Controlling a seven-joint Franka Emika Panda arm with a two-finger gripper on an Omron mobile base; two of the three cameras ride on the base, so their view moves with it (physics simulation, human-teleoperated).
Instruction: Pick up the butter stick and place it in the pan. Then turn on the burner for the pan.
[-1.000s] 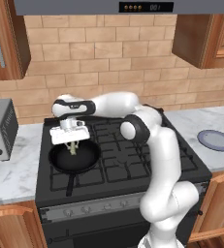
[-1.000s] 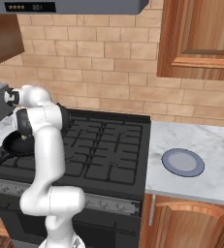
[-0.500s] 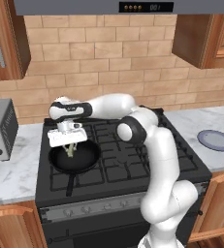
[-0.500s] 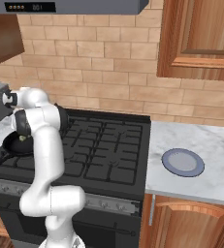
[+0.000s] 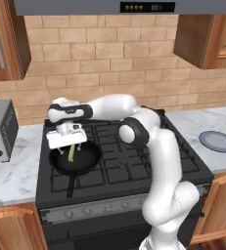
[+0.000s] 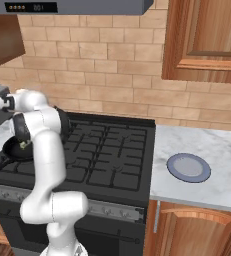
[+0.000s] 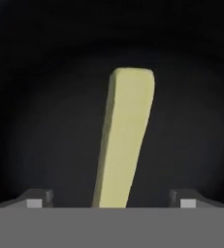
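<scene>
Since a second ago my fingers are standing wide apart, gripping nothing. Butter stick is standing between them, inside the pan. I am judging it light, soft, greasy; any regrasp belongs across its narrow middle, gently.

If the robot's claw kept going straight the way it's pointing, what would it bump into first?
Probably the butter stick, which stands between the open claw's tips. Right behind it is the black pan. Depth is hard to judge.
</scene>
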